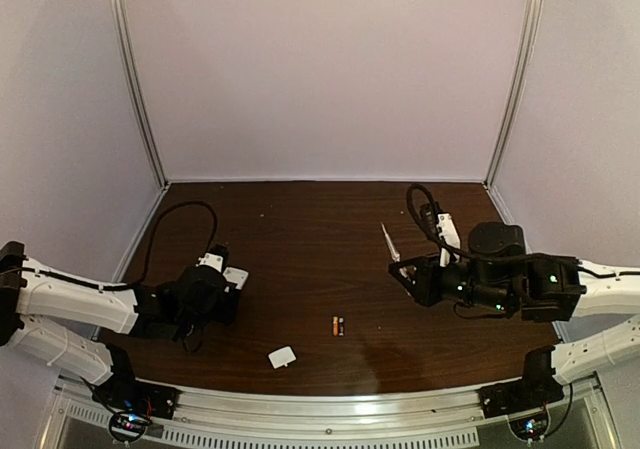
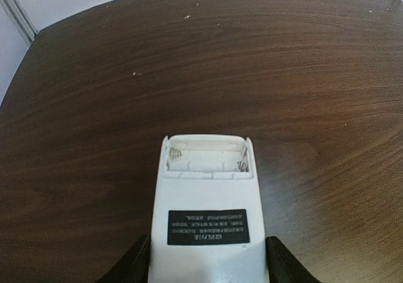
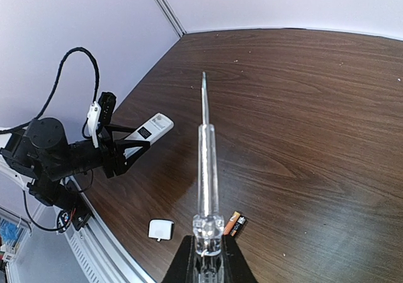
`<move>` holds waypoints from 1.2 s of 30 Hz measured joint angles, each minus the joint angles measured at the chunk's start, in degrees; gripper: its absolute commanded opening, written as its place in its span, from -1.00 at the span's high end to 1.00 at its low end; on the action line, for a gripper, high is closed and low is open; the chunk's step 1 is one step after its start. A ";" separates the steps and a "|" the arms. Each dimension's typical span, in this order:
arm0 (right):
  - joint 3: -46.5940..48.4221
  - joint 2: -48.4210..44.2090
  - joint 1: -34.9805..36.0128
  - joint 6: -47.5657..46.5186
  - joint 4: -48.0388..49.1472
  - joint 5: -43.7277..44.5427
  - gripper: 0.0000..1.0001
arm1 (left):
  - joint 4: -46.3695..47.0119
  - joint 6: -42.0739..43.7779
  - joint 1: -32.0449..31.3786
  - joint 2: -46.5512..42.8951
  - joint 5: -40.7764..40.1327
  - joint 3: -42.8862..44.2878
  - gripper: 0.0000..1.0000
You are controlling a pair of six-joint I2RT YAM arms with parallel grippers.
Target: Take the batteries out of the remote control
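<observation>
The top external view looks down from above and behind the arm bases [image 1: 135, 401], wide enough to take in the whole tabletop [image 1: 300, 239] and the back wall [image 1: 320, 69]. The left wrist view sits low and very near, facing forward over the remote control [image 2: 206, 195] at lower centre. The right wrist view looks along the screwdriver [image 3: 206, 163] across the tabletop, sharing the batteries [image 3: 235, 224] and left arm [image 3: 56, 150] with the overhead view.

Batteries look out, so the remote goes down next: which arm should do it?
Left: the left gripper holds the remote control, its compartment empty; the right gripper is shut on the screwdriver.
</observation>
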 measured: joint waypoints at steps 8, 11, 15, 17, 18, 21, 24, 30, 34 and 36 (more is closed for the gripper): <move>0.07 -1.27 2.19 0.46 -2.05 2.36 1.00 | -0.52 -9.73 -0.02 0.02 -1.44 -5.57 1.00; 0.07 -2.80 2.38 0.52 -2.73 2.78 1.00 | -0.35 -11.78 -0.02 0.26 -1.64 -6.78 1.00; 0.07 -4.52 2.51 0.63 -3.65 3.30 1.00 | 1.57 -13.84 -0.02 1.03 -1.86 -7.76 1.00; 0.07 -4.96 2.58 0.61 -3.89 3.45 1.00 | 2.73 -14.69 -0.02 1.36 -1.92 -8.24 0.92; 0.07 -5.20 2.58 0.61 -4.11 3.54 1.00 | 3.56 -15.15 -0.04 1.57 -1.97 -8.61 0.87; 0.07 -5.57 2.60 0.46 -4.63 3.78 1.00 | 5.11 -16.06 -0.09 2.01 -2.01 -9.29 0.73; 0.07 -5.79 2.60 0.26 -5.31 4.04 1.00 | 6.16 -16.98 -0.11 2.43 -2.05 -9.62 0.60; 0.07 -6.62 2.62 0.07 -6.40 4.15 1.00 | 7.13 -18.16 -0.11 2.84 -1.99 -9.94 0.21; 0.07 -7.32 2.62 -0.04 -6.73 4.35 1.00 | 7.43 -18.60 -0.11 2.97 -1.75 -10.03 -0.17; 0.07 -7.45 2.62 -0.09 -6.78 4.44 1.00 | 7.43 -18.78 -0.11 2.95 -1.38 -10.03 -0.40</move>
